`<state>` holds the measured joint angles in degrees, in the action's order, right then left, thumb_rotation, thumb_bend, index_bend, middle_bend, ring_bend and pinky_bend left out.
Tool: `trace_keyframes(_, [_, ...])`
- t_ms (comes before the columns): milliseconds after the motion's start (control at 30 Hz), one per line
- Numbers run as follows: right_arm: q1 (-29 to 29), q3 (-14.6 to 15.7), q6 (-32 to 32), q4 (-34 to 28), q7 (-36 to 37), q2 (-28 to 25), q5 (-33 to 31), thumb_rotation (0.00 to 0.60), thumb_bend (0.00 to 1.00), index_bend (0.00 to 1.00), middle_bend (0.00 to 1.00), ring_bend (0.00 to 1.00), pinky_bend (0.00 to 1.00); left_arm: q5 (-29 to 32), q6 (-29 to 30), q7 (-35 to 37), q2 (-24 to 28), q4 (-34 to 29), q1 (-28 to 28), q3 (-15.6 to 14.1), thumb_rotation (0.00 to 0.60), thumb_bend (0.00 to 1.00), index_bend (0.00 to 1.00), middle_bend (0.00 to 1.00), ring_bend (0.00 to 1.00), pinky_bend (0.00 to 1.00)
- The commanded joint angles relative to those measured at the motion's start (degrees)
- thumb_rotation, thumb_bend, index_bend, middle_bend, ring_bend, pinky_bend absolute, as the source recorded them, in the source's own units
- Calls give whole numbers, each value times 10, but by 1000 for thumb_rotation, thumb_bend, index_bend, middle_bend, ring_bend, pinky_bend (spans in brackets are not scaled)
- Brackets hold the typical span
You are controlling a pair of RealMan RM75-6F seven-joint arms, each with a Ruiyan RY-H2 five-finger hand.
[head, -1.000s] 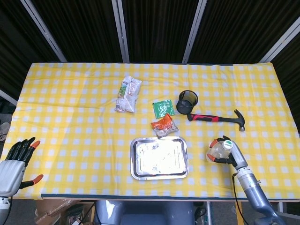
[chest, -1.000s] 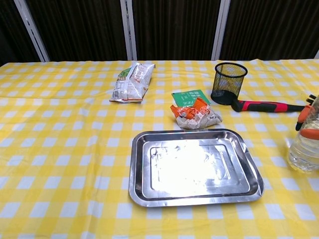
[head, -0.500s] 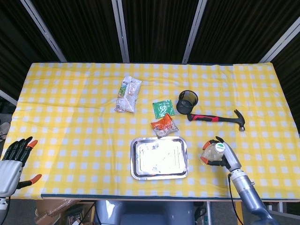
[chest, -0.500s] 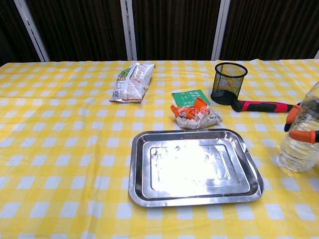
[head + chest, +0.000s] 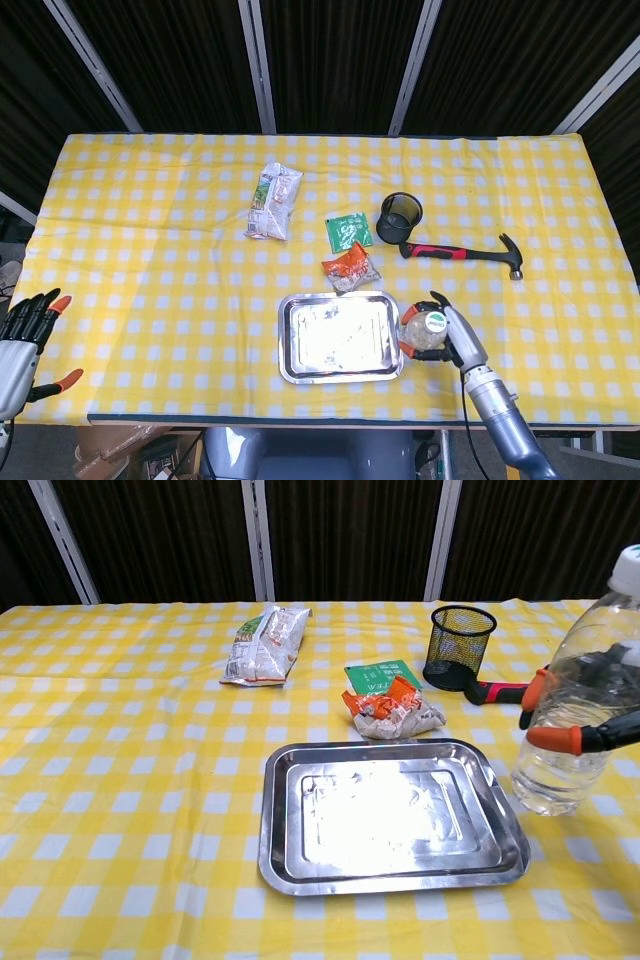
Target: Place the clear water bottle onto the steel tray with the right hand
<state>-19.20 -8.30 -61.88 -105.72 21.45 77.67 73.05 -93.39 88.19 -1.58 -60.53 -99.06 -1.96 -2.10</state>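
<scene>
The robot's right hand [image 5: 590, 705], fingers [image 5: 560, 739] wrapped round the upright clear water bottle [image 5: 575, 710], holds it just off the steel tray [image 5: 285, 865] at its 3 o'clock edge — poised for placing — while the left hand [image 5: 18, 345] idles open-fingered at the table's [image 5: 150, 290] 8 o'clock corner

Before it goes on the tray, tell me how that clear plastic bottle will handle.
The clear plastic water bottle, gripped by the right hand, looks tall and narrow, so probably tippy. Its smooth wall may be slippery. Once laid sideways it would likely roll.
</scene>
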Motion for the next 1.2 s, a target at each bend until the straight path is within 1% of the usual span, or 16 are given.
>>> trace_keyframes(33, [-4, 2, 1, -8, -12, 13, -8, 600, 583, 844, 672, 299, 0, -1, -1, -2, -1, 0, 0, -1, 600, 183, 50, 0, 0, 0])
trace_keyframes(333, [-21, -6, 13, -23, -38, 49, -32, 600, 590, 845, 672, 299, 0, 3, -9, -3, -2, 1, -3, 0, 600, 183, 50, 0, 0, 0])
trace_keyframes(400, [-25, -12, 18, -30, -34, 48, -40, 600, 639, 860, 680, 304, 0, 4, -11, -3, -2, 1, -4, 0, 600, 182, 51, 0, 0, 0])
trace_keyframes(467, [-27, -21, 22, -41, -29, 39, -49, 600, 745, 889, 700, 321, 0, 3, -10, -2, -1, 1, -4, 0, 600, 182, 50, 0, 0, 0])
trace_keyframes(567, [-28, -28, 16, -56, -52, 18, -60, 600, 877, 913, 719, 328, 0, 4, -8, 0, 0, 1, -3, 1, 600, 182, 50, 0, 0, 0])
trace_keyframes(633, [-26, -32, 8, -71, -60, 5, -67, 600, 935, 921, 724, 329, 0, 6, -9, 1, 0, 1, -3, 1, 600, 182, 50, 0, 0, 0])
trace_keyframes(700, [-23, -36, 8, -89, -56, -12, -76, 600, 967, 931, 730, 331, 0, 7, -10, 1, 0, 1, -4, 1, 600, 182, 50, 0, 0, 0])
trace_keyframes(833, [-20, -45, 8, -118, -53, -46, -83, 600, 995, 957, 749, 345, 0, 6, -8, -1, 0, -1, -3, 1, 600, 182, 50, 0, 0, 0])
trace_keyframes(967, [-22, -57, 8, -158, -64, -83, -87, 600, 1000, 996, 786, 379, 0, 9, -9, -2, 0, -2, -2, 1, 600, 183, 51, 0, 0, 0])
trace_keyframes(1067, [-30, -72, 4, -203, -95, -119, -107, 600, 1000, 1000, 810, 405, 0, 10, -9, -4, 0, -2, -2, 2, 600, 182, 50, 0, 0, 0])
trace_keyframes(1200, [-44, -96, -13, -259, -137, -149, -143, 600, 1000, 1000, 816, 412, 0, 10, -8, -4, 0, -3, -2, 2, 600, 182, 50, 0, 0, 0])
